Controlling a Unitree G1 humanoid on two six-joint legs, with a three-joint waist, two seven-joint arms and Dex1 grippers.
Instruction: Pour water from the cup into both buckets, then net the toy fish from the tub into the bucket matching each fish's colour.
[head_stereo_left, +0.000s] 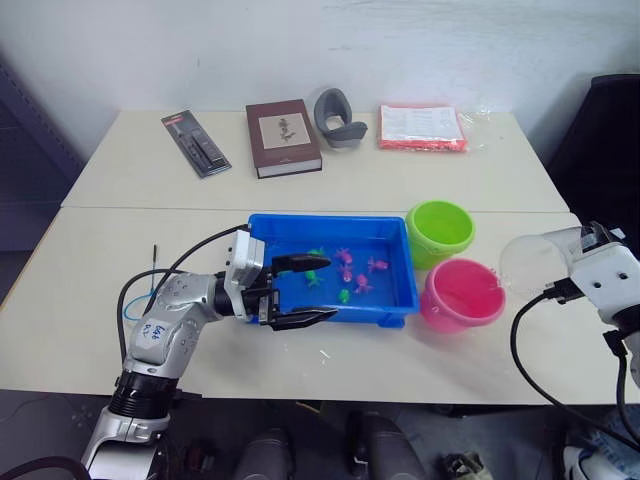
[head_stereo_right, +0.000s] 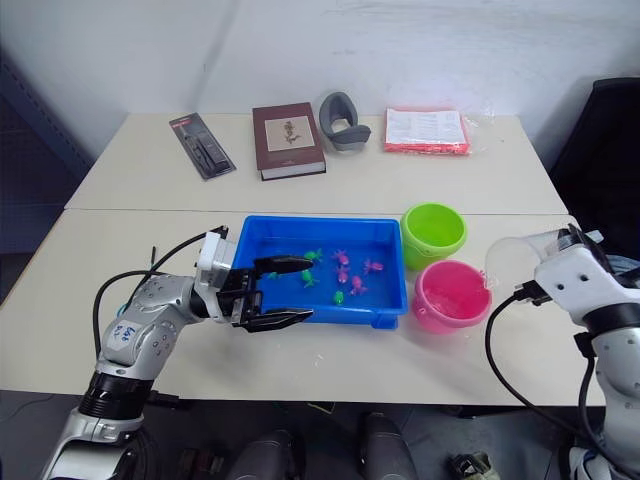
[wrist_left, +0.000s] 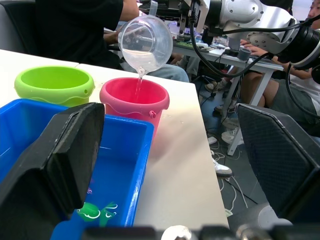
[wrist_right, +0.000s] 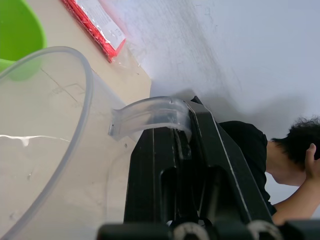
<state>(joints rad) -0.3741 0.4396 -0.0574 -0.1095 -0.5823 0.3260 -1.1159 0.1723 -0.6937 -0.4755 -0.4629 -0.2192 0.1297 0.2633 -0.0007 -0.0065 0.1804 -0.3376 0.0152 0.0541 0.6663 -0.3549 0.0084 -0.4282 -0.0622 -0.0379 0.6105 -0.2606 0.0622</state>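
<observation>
Pale wood-toned desk (head_stereo_left: 120, 300) carries everything, with a seam running across its middle. Near the front edge, roughly centred, sits the blue tub (head_stereo_left: 330, 262), holding shallow water and a scatter of tiny toy fish (head_stereo_left: 352, 272), pink and green, towards its right half. Just right of the tub stand the two buckets, touching or nearly so: the green bucket (head_stereo_left: 440, 232) further back and the pink bucket (head_stereo_left: 462, 295) nearer the front edge. The cup (wrist_left: 145, 43), clear plastic, is tipped over the pink bucket, and a thin stream of water falls from its lip into that bucket; the right gripper (wrist_right: 184, 141) is clamped on the cup's handle. The left gripper (head_stereo_left: 305, 291) hovers at the tub's left front corner with its jaws spread wide and nothing between them, one finger over the water, the other outside the front wall. Along the desk's far edge lie a dark flat pack (head_stereo_left: 196, 143), a brown book (head_stereo_left: 283, 137), a grey curved object (head_stereo_left: 338, 118) and a red packet (head_stereo_left: 422, 127). People sit beyond the desk's right end in the left wrist view.
</observation>
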